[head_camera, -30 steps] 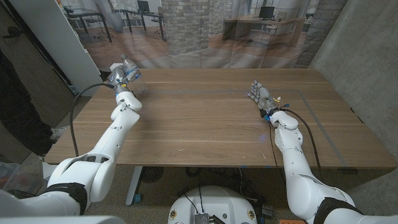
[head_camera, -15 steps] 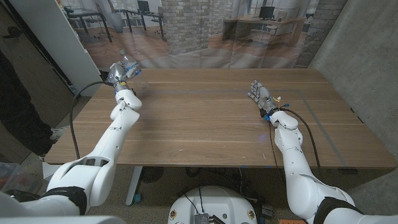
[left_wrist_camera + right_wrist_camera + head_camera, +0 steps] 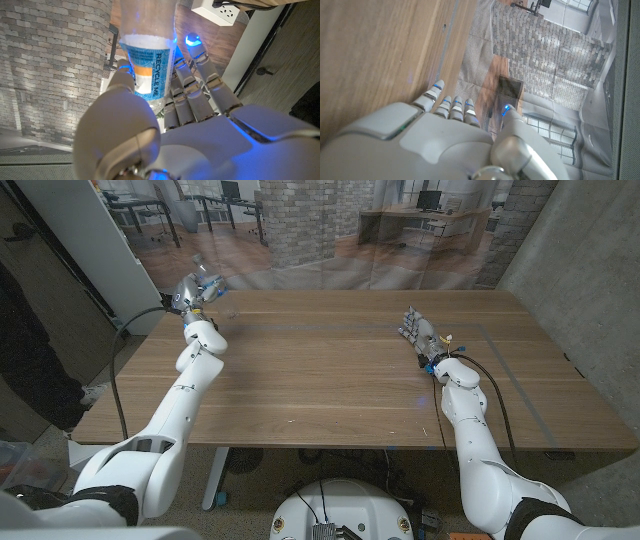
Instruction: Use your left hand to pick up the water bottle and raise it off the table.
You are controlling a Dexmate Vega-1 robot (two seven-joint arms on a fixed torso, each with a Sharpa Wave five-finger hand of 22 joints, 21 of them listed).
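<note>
Starting out at ten o'clock on the surface (image 3: 330, 370), my left hand (image 3: 193, 298) has the water bottle (image 3: 208, 284) wrapped up: in the left wrist view the thumb sits on one side of the blue-and-white label and the fingers (image 3: 192, 85) curl round the other, so the water bottle (image 3: 147, 60) is properly gripped, not just nudged. From the head view the bottle is up near the far left corner, leaning over rather than standing straight, and I judge it's off the wood, since I can see a small shadow patch on the boards just beside it and no base planted there. I'd call the pick done and the raise well under way; all that's left is a bit more height and keeping it steady, as far as I can tell. Sweeping across the bare middle to about two o'clock, my right hand (image 3: 418, 335) is parked above the surface, holding nothing, fingers fairly straight and close together; the right wrist view shows that hand (image 3: 440, 130) the same way, out of the job.
</note>
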